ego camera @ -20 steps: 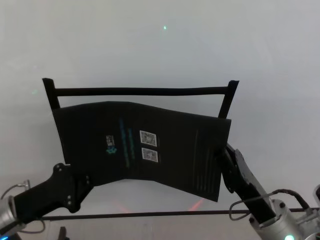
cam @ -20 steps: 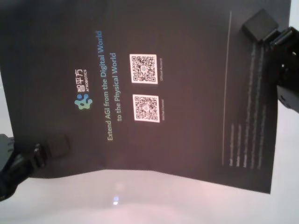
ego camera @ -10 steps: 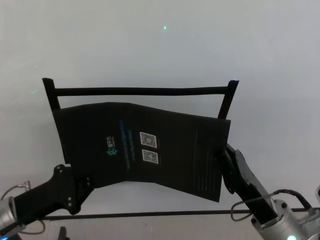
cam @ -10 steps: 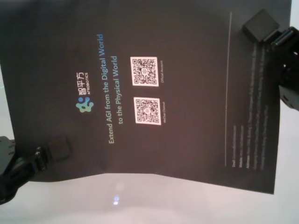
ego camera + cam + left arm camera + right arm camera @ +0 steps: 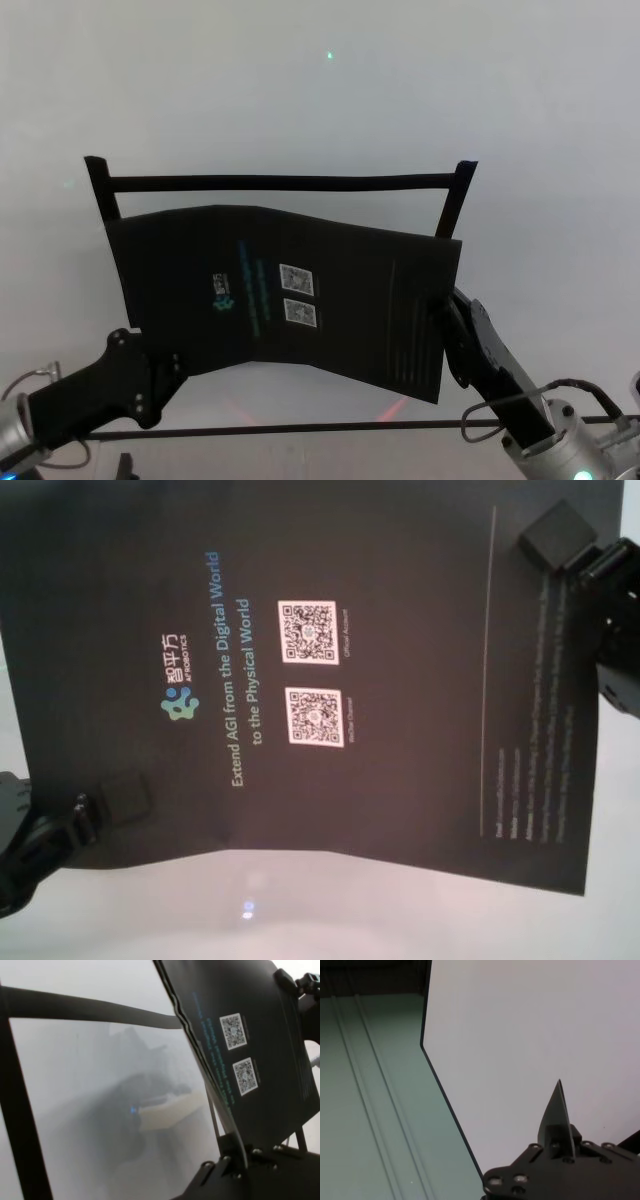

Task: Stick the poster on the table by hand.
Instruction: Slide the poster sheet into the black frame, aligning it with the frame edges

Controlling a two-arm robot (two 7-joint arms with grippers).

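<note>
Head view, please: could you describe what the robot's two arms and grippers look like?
Both grippers, left gripper and right gripper, are matte black, angular housings with visible screws. Silver metal wrists sit behind them, each with a thin looping cable; the right wrist carries a small green light.

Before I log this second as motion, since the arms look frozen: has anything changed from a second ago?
Almost nothing. The poster wavers slightly in the chest view. The left gripper and right gripper stay clamped on its opposite ends, holding it lifted over the table in front of the black tape frame.
</note>
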